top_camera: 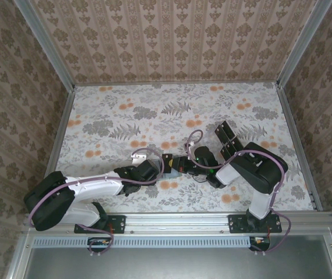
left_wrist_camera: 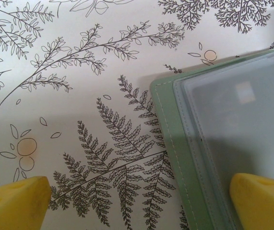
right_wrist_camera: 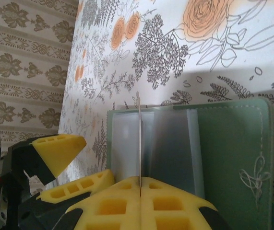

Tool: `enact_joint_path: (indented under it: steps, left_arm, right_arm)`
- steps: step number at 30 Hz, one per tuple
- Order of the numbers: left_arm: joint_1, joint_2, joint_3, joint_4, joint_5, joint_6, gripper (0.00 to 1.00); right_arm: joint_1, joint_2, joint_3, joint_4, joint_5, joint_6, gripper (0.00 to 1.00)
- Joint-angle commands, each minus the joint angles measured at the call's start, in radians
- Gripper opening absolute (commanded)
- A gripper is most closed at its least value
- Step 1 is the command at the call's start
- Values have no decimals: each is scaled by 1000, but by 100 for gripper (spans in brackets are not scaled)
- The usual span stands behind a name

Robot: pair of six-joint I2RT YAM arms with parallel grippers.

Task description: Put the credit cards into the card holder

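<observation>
The card (right_wrist_camera: 138, 139) stands edge-on over the open holder (right_wrist_camera: 223, 158). It could miss the clear sleeve's mouth and skid across the plastic, or shove the light holder along the tabletop (left_wrist_camera: 79, 72). The left fingers (left_wrist_camera: 17, 201) are spread; one hangs over the holder's edge, and whether it presses down is unclear. The right fingers (right_wrist_camera: 180, 189), pressed together, pinch the card by its near edge. Both arms reach low and meet mid-tabletop over the holder.

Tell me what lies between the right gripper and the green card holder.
A thin card, edge-on, clamped in the right gripper, sticks out over the clear pockets of the card holder, in the right wrist view. Contact cannot be told.
</observation>
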Motion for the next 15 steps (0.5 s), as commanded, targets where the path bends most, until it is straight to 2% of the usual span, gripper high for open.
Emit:
enact_joint_path:
  steps: [1,15]
  left_arm:
    - [-5,-12,-18,-77,-12,15,100]
    - [44,-70,-31,-90,1,56,100]
  right_arm:
    - [-5,26,-12,53,-47,10,0]
    - [-5,63,-34,94,-93,27,0]
